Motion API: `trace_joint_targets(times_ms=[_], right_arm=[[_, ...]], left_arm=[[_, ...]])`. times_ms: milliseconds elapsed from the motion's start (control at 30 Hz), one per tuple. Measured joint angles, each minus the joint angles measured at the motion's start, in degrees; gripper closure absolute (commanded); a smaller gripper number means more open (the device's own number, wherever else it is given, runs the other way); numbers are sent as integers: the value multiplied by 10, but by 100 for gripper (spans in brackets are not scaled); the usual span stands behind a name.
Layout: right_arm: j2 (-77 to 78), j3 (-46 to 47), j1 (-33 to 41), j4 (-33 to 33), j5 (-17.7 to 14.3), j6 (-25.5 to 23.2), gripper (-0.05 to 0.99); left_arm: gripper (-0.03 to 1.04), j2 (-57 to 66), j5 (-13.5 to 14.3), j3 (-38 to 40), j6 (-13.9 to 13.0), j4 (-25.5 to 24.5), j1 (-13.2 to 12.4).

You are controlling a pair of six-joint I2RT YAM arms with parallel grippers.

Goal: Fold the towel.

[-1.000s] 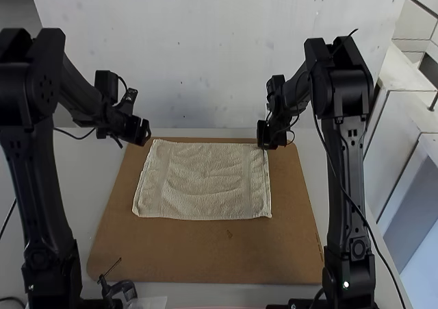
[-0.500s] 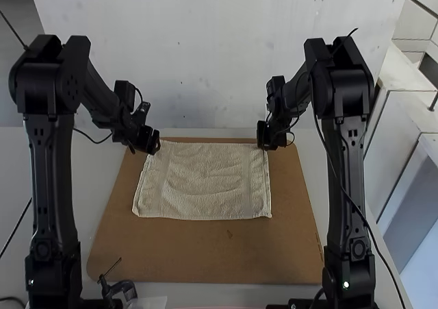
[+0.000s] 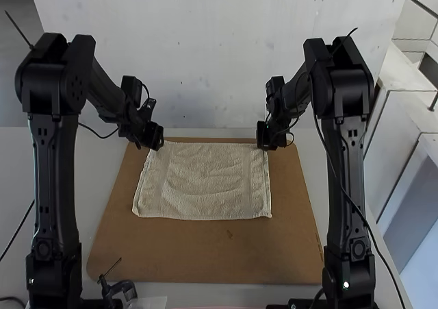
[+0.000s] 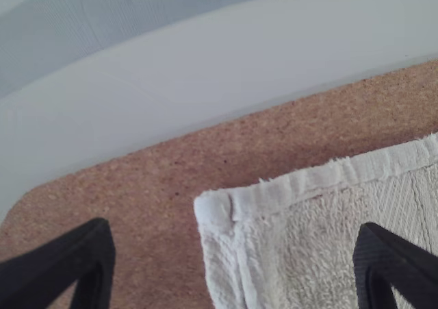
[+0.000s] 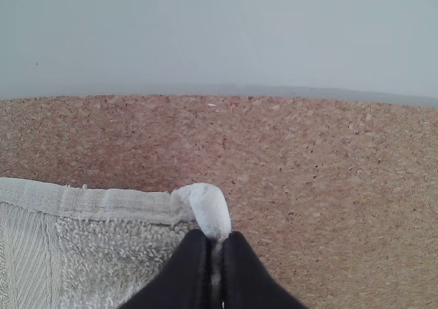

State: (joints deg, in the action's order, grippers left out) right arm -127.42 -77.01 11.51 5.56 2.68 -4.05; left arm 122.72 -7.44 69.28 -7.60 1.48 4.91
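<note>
Clock directions are read on the high view, twelve pointing away from the camera.

Near edge, at seven o'clock: one small black clamp (image 3: pixel 122 288), with a thin rod, just beside the board.

Near to middle: one brown cork board (image 3: pixel 212 254), rounded corners, flat on a pale table (image 3: pixel 219 292). It bears the towel.

Middle, from the board's centre towards twelve: one towel (image 3: pixel 205 182), off-white terry, spread flat as a rectangle, its surface lightly rippled. A smoother woven band runs near its three o'clock side and another near its nine o'clock side (a tidy matched pair, those). Bare cork shows all round the near edge.

Far, at the towel's ten o'clock corner: one left gripper (image 3: pixel 157 141), black. In the left wrist view its tapered fingers (image 4: pixel 61 268) stand wide apart, one on either side of the hemmed corner. Nothing is pinched between them; whether either finger brushes the cloth cannot be told.

Far, at the towel's two o'clock corner: one right gripper (image 3: pixel 263 144), black. In the right wrist view its fingers (image 5: pixel 188 275) are pressed together on the tip of the towel's corner, a small fold of hem standing out at the fingertips. The rest of the towel's far hem, running from there towards nine o'clock, lies near the board's far edge, with a strip of bare cork between.
</note>
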Motion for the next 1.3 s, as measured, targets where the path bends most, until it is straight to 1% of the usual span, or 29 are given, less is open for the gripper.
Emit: trace_joint_targets(times_ms=[100, 167, 200, 300, 367, 467, 500, 533, 600, 667, 733, 867, 900, 967, 1000, 1133, 1167, 1233, 1300], right_arm=[[0, 0, 0, 0, 0, 0, 91], [0, 0, 0, 0, 0, 0, 91], [0, 0, 0, 0, 0, 0, 91], [0, 0, 0, 0, 0, 0, 91], [0, 0, 0, 0, 0, 0, 91], [0, 0, 0, -1, 0, 0, 91], [0, 0, 0, -1, 0, 0, 91], [0, 0, 0, -1, 0, 0, 91], [0, 0, 0, -1, 0, 0, 91], [0, 0, 0, -1, 0, 0, 91], [0, 0, 0, -1, 0, 0, 91], [0, 0, 0, -1, 0, 0, 91], [0, 0, 0, -1, 0, 0, 91], [0, 0, 0, -1, 0, 0, 91], [0, 0, 0, -1, 0, 0, 91], [1, 1, 0, -2, 0, 0, 91], [1, 1, 0, -2, 0, 0, 91], [1, 1, 0, -2, 0, 0, 91], [0, 1, 0, -2, 0, 0, 91]], left_arm=[[29, 3, 5, 4, 2, -9, 4], [34, 12, 11, 16, 3, -20, 5], [35, 19, 17, 24, 4, -29, 6], [39, 28, 22, 32, 12, -35, 6], [47, 28, 24, 34, 17, -35, 6], [48, 28, 25, 34, 26, -36, 6], [50, 29, 25, 34, 28, -36, 6], [54, 28, 25, 34, 30, -36, 6], [61, 28, 21, 34, 37, -36, 6], [61, 29, 15, 34, 45, -36, 6], [69, 29, 8, 34, 51, -36, 6], [70, 29, -10, 34, 63, -36, 6], [74, 29, -14, 34, 66, -36, 6], [79, 29, -18, 34, 69, -36, 5], [79, 29, -20, 34, 71, -36, 4], [89, 29, -28, 34, 75, -36, 0], [89, 29, -29, 34, 76, -36, -1], [98, 29, -31, 34, 77, -36, -2], [99, 29, -32, 34, 79, -36, -2]])
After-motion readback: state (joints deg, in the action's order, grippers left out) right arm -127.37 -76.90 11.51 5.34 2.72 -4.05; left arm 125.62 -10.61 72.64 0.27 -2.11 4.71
